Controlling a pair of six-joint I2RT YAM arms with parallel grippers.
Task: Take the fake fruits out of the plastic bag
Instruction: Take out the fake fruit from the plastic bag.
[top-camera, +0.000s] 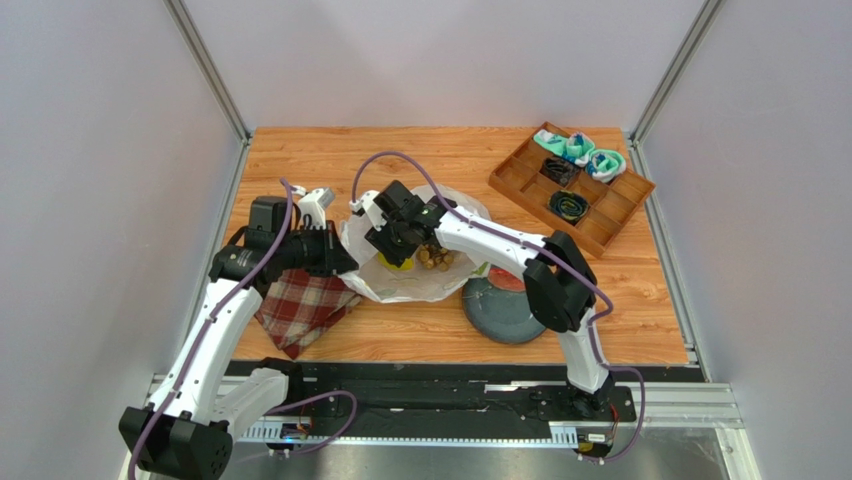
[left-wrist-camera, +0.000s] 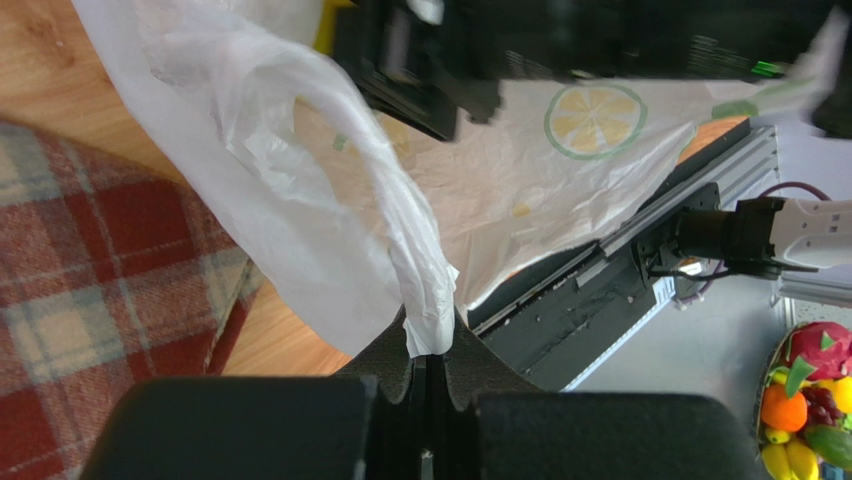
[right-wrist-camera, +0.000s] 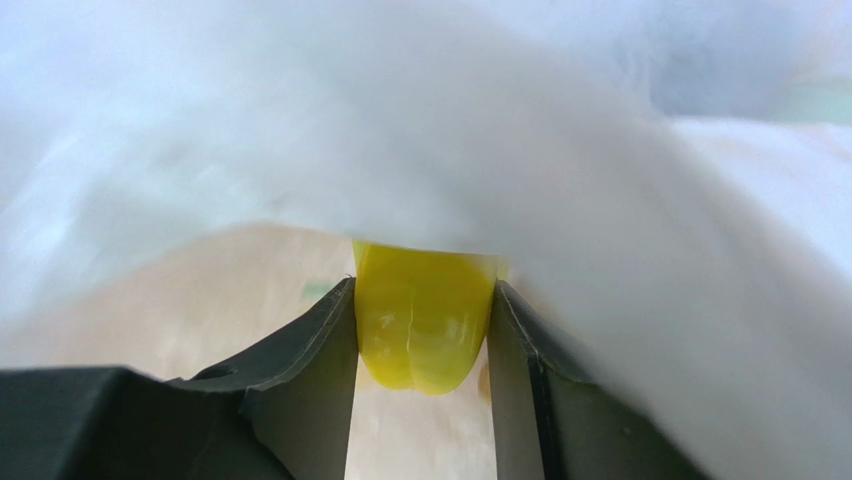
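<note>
A wooden table (top-camera: 400, 150) stands between plain white walls. In its middle lies the white plastic bag (top-camera: 400, 290), crinkled, with its mouth open to the top. Left of the bag, and touching it, lies a red plaid cloth (top-camera: 300, 305). At the far right corner stands a wooden tray (top-camera: 598, 218) with compartments, and teal socks (top-camera: 590, 155) are in its far ones. A grey plate (top-camera: 500, 318) is just beside the bag on the right; a red piece (top-camera: 508, 281) lies at its far rim, partly hidden by the right arm.

The left gripper (left-wrist-camera: 430, 350) is closed, and a twisted strip of the bag is pinched between its fingers. The right gripper (right-wrist-camera: 423, 290) is inside the bag, and its two fingers press on both sides of a yellow fruit (right-wrist-camera: 420, 340). A brown grape bunch (top-camera: 437, 260) also lies in the bag, just right of that gripper.
</note>
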